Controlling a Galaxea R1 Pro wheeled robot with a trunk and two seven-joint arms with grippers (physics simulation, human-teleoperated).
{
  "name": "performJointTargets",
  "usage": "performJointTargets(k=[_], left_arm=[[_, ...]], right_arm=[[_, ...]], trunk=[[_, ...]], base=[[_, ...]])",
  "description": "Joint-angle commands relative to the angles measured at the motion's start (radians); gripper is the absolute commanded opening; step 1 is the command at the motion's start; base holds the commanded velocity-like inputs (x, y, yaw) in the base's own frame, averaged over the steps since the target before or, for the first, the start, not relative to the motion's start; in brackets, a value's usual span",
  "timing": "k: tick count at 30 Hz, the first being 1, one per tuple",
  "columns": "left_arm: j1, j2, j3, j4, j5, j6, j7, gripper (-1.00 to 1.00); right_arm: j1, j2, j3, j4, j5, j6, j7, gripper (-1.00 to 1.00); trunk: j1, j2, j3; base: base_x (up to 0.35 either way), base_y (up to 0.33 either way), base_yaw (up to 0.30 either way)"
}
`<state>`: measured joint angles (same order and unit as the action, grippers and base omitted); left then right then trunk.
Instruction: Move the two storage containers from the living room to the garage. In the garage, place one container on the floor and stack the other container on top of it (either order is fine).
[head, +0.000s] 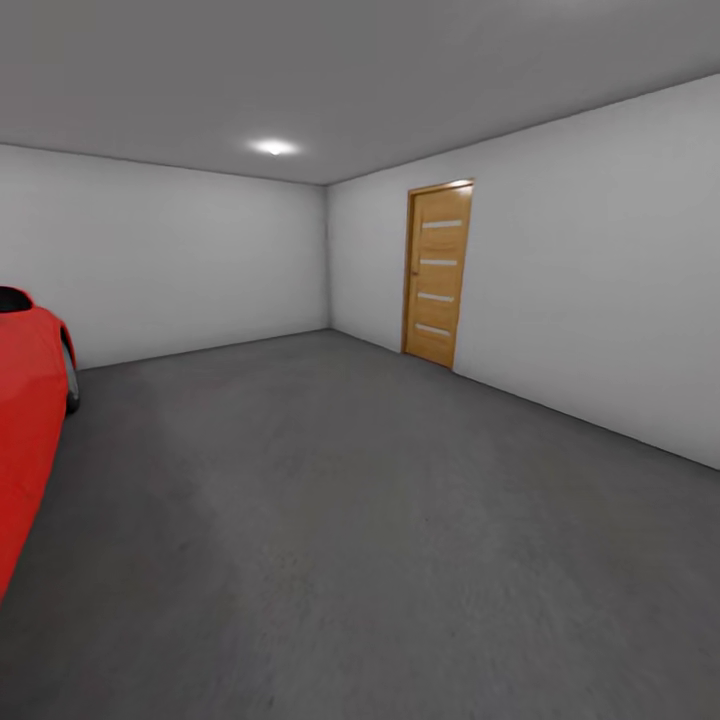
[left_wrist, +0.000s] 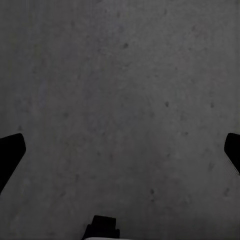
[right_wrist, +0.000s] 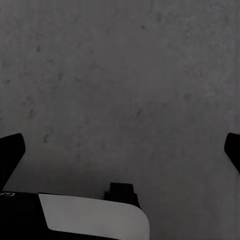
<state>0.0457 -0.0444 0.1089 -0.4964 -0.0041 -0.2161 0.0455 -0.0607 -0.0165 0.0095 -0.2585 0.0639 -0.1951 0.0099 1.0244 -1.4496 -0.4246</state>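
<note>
Dark grey speckled floor (head: 380, 540); pale grey walls (head: 600, 280); red car (head: 25, 430); striped brown door (head: 438, 272)

You've got wide bare floor (head: 380, 520) ahead, dark grey concrete running to both pale walls (head: 180, 260). One obstacle: the red car (head: 25, 420) at the left edge, nose sticking into the floor space. A closed wooden door (head: 438, 272) sits in the right wall. Both wrist views look down on bare speckled concrete, nothing between the spread fingers.

Left tool (left_wrist: 120, 150) and right tool (right_wrist: 120, 150) both spread wide, empty, pointing down.
</note>
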Motion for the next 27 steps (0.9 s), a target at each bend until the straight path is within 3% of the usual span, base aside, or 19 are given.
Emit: performJointTargets(k=[1, 27], left_arm=[[0.000, -0.001, 0.003, -0.001, -0.001, -0.001, 0.000, 1.00], [0.000, 0.000, 0.005, 0.009, -0.002, -0.005, -0.001, 1.00]], right_arm=[[-0.001, 0.000, 0.000, 0.001, 0.007, -0.003, 0.001, 1.00], [-0.001, 0.000, -0.003, -0.004, 0.008, -0.004, -0.001, 1.00]], trunk=[[0.001, 0.000, -0.001], [0.001, 0.000, -0.001]], base=[[0.328, 0.000, 0.000], [0.327, 0.000, 0.000]])
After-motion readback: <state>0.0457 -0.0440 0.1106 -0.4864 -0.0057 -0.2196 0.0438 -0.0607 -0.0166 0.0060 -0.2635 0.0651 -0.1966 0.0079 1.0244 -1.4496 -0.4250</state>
